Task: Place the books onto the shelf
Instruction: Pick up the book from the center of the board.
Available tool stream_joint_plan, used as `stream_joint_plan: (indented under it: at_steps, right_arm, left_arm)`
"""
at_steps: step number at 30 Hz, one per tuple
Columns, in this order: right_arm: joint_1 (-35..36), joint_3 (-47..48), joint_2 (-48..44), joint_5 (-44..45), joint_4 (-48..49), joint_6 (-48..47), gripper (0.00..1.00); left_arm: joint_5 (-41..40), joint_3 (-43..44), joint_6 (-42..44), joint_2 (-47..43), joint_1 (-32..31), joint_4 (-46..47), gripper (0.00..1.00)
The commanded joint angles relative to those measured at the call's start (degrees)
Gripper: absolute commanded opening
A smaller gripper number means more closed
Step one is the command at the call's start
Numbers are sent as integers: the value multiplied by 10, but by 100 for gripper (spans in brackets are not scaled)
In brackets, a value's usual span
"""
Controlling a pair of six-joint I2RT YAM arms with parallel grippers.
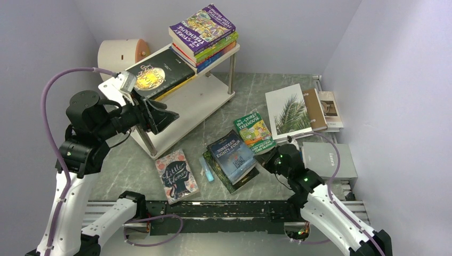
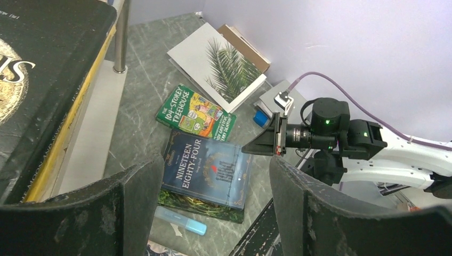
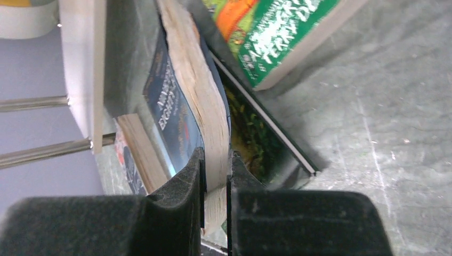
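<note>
Seen from above, the right fingers (image 1: 269, 158), near right, meet the edge of Nineteen Eighty-Four (image 1: 232, 154) mid-surface (image 1: 240, 96). The shelf (image 1: 197, 109), far left, carries a black book (image 1: 160, 72) and a colourful stack (image 1: 205, 32). Little Women (image 1: 176, 175), the green Treehouse (image 1: 254, 130), the palm-cover book (image 1: 288, 112) and the grey book (image 1: 328, 160) lie unshelved, so I judge the task under half done.

The left wrist view shows the left fingers (image 2: 133, 208) apart and empty beside the shelf.

Only the right wrist view shows the right fingers clamped on Nineteen Eighty-Four's page edge.
</note>
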Motion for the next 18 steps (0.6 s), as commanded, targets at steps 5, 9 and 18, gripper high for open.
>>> stream_joint_plan:
  at_steps: [5, 9, 18]
  right_arm:
    - [-1, 118, 8, 3, 18, -99, 0]
    - [-3, 163, 50, 82, 16, -186, 0]
    - [-68, 143, 144, 123, 51, -232, 0]
  left_arm:
    - [17, 21, 9, -4, -4, 13, 77]
    - [23, 13, -2, -3, -4, 30, 77]
    - [14, 14, -7, 6, -4, 29, 76]
